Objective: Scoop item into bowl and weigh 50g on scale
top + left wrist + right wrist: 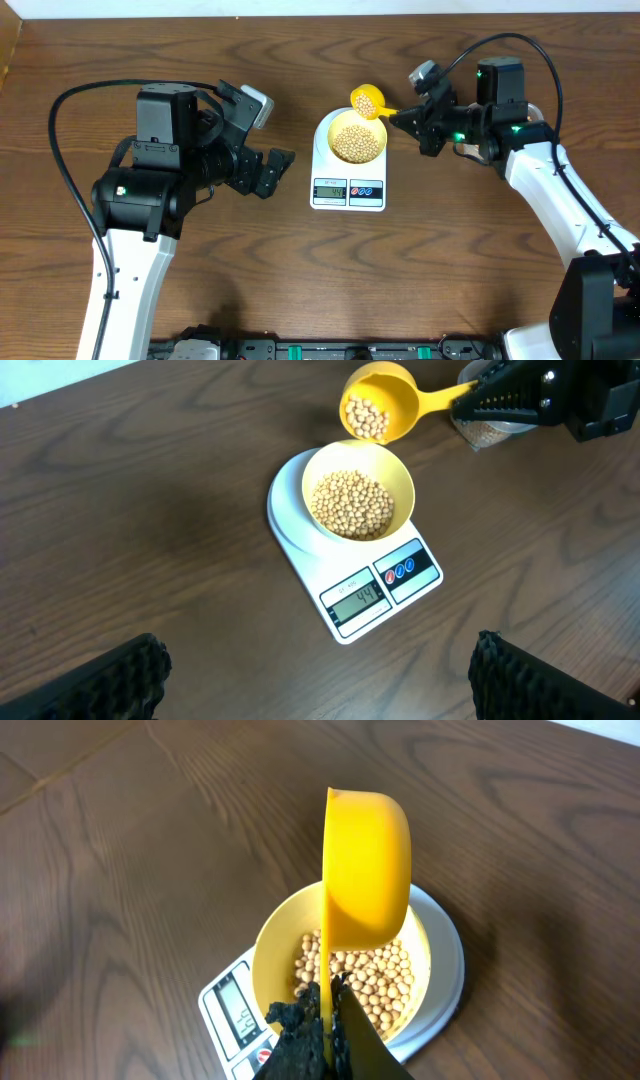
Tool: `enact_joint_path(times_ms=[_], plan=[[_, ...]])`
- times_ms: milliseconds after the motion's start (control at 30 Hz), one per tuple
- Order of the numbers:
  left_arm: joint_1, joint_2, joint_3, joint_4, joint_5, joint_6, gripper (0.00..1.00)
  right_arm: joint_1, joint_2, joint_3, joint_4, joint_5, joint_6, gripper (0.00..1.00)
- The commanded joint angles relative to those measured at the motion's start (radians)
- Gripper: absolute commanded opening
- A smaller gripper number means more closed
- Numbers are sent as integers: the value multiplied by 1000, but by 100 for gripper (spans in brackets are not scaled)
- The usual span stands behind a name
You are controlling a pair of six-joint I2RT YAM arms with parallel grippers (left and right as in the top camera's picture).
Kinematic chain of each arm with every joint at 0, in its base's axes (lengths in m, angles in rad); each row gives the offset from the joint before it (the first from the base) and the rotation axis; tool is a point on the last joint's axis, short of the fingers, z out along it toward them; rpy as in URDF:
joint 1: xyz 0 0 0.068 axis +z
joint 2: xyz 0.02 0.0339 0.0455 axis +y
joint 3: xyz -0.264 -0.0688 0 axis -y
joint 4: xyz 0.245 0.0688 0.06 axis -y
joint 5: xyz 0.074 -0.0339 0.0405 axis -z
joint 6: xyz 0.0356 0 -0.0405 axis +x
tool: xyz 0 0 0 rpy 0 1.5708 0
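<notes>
Overhead: right gripper [400, 116] pinches the handle of a bright yellow plastic scoop [367, 101] at the rim of the small pale yellow round bowl [358, 140] on the flat white kitchen scale [322, 150]; left gripper [270, 170] hangs nearby, fingers spread, empty. Left wrist: small tan round beans [350, 505] lie in bowl & scoop, grey LCD display [357, 597] reads approx 44. Right wrist: scoop tipped over bowl; best to trickle beans a few at a time, watching the readout.

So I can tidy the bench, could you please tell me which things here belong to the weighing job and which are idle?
In use: beans, bowl, scale, scoop, right gripper, clear container.
Idle: left gripper, open, holding nothing.
</notes>
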Motion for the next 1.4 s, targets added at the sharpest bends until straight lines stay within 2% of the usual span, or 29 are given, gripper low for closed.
enact_joint_path(times_ms=[0,433,867,1367], plan=[[4,-2,-2,0,13,-1,98,20,2,-1,-3,-3,-83,1],[4,-2,-2,0,13,-1,97,20,14,-1,-6,-2,-203,1],[4,-2,-2,0,13,-1,98,21,30,-1,-7,26,-208,1],[4,-2,-2,0,13,-1,97,21,30,-1,-48,26,-119,1]])
